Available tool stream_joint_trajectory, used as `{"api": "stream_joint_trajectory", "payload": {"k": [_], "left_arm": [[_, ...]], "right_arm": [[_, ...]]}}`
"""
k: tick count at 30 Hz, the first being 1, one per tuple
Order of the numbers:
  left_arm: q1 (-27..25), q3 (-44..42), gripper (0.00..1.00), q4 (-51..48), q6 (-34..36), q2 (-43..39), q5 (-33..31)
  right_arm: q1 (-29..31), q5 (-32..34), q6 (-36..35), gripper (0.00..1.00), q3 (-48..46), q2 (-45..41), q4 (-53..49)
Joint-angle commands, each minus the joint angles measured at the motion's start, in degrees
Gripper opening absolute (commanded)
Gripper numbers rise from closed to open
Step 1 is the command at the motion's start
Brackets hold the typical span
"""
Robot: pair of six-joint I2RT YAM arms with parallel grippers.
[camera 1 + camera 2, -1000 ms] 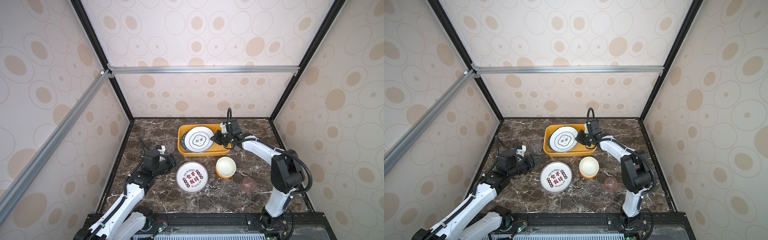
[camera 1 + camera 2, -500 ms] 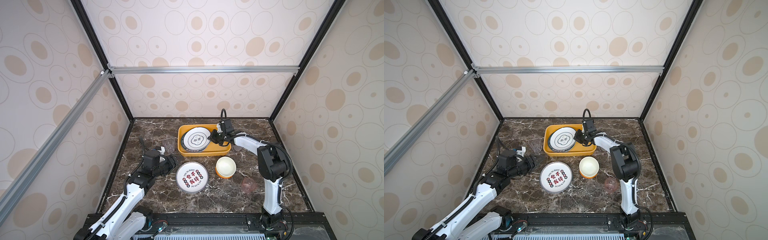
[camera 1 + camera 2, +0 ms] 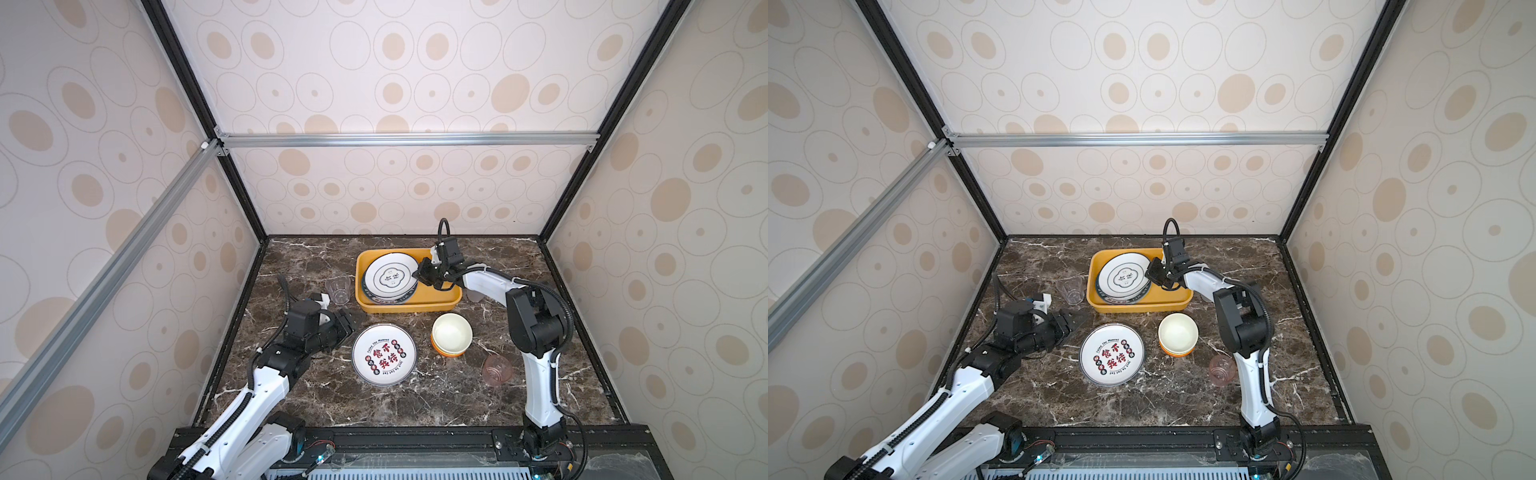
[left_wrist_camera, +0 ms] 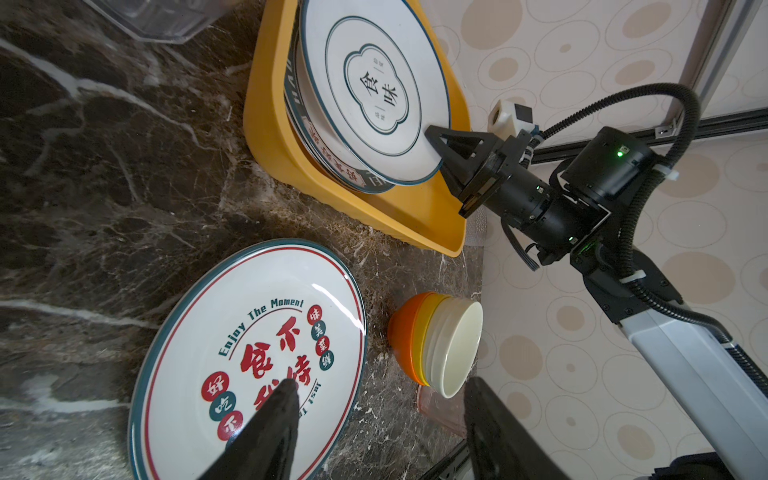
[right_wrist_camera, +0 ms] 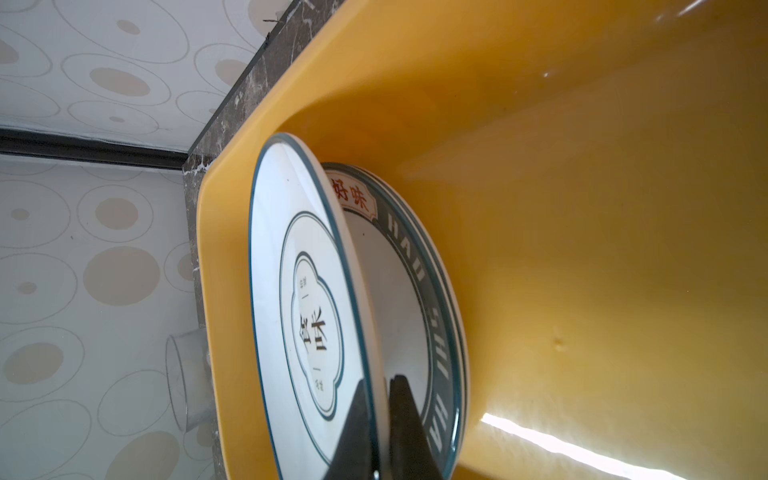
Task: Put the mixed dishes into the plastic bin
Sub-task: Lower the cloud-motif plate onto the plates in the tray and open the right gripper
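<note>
The yellow-orange plastic bin (image 3: 409, 306) (image 3: 1138, 308) stands at the back of the table with plates stacked in it. My right gripper (image 3: 419, 275) (image 5: 380, 382) is shut on the rim of the top blue-banded plate (image 3: 390, 276) (image 5: 307, 316), which tilts up off a dark-banded plate (image 5: 432, 291). My left gripper (image 3: 349, 326) (image 4: 382, 384) is open and empty, raised beside the red-lettered plate (image 3: 384, 354) (image 4: 249, 353) on the table. Stacked orange, yellow and white bowls (image 3: 452, 334) (image 4: 436, 345) sit right of that plate.
A clear cup (image 3: 337, 289) (image 3: 1071, 289) stands left of the bin. A pink cup (image 3: 496, 370) (image 3: 1222, 370) stands near the right arm's base link. Patterned walls and black frame posts close in the marble table (image 3: 299, 390) on three sides.
My right gripper has carried the held plate a little leftward, farther over the stack in the bin. The left arm has barely moved.
</note>
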Motion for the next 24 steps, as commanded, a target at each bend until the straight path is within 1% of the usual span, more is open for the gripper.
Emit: {"api": "stream_joint_trajectory", "payload": {"k": [1, 10, 14, 16, 18, 20, 24], "left_arm": [[-0.1, -0.4, 0.63, -0.8, 1.1, -0.3, -0.7], [-0.2, -1.0, 0.63, -0.6, 0.8, -0.6, -0.7], [-0.2, -1.1, 0.63, -0.6, 0.8, -0.5, -0.7], [-0.2, -1.1, 0.63, -0.6, 0.8, -0.6, -0.7], [-0.2, -1.3, 0.63, -0.6, 0.8, -0.6, -0.7], [-0.2, -1.4, 0.63, -0.6, 0.7, -0.9, -0.7], [-0.2, -1.7, 0.63, -0.5, 0.6, -1.1, -0.7]], "right_arm": [[-0.3, -1.4, 1.3, 0.0, 2.5, 0.8, 2.6], [-0.1, -1.6, 1.5, 0.01, 3.5, 2.5, 2.4], [-0.2, -1.6, 1.6, 0.03, 3.6, 3.0, 2.2], [0.0, -1.6, 1.6, 0.06, 3.6, 3.2, 2.0], [0.0, -1.5, 1.6, 0.13, 3.6, 3.2, 1.5], [0.1, -1.3, 1.5, 0.18, 3.3, 3.2, 1.2], [0.2, -0.9, 1.4, 0.23, 2.6, 2.7, 0.8]]}}
